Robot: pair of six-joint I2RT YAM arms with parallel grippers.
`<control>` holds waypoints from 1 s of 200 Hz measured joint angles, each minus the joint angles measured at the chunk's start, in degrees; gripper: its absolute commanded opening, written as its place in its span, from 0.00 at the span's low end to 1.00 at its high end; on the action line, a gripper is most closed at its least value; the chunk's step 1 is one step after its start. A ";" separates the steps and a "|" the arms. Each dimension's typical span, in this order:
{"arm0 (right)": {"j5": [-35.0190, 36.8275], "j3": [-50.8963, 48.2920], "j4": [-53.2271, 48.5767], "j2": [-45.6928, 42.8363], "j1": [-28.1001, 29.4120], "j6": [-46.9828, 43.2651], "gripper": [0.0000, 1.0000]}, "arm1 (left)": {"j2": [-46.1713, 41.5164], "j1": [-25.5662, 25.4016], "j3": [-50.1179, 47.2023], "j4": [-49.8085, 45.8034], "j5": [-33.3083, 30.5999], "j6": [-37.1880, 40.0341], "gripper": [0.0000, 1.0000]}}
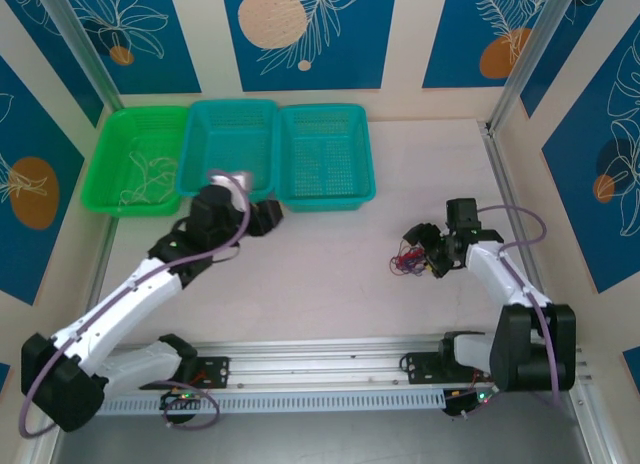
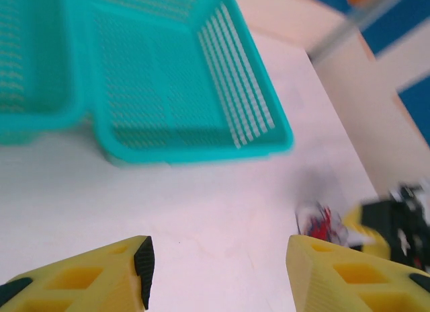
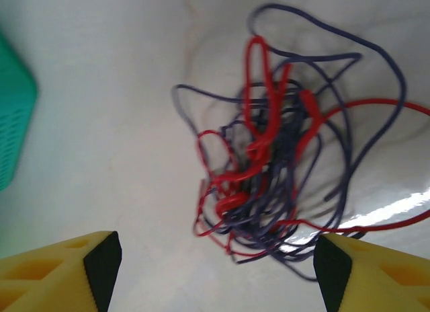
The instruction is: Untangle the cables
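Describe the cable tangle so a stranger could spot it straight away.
On the pale table's right half, find the right arm's open tool. Just left of it lies a loose knot of hair-thin red and dark wires, the only red thing there.

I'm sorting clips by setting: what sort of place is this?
Likely a robot test cell, not a home: a white table enclosed by blue leaf-print panels, two arms bolted to a metal rail, and mesh baskets at the back.
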 measured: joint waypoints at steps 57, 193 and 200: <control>2.99 0.42 1.64 10.47 1.25 1.79 0.56 | 9.22 -15.67 -7.17 9.55 0.31 0.28 0.57; -6.93 -0.52 11.82 -10.51 10.43 -17.07 0.00 | 9.33 -11.56 -2.89 8.00 -0.31 -2.25 0.70; -8.13 -0.46 12.15 -11.65 11.39 -17.90 0.00 | 10.16 -11.23 -2.89 8.55 1.18 -3.13 0.70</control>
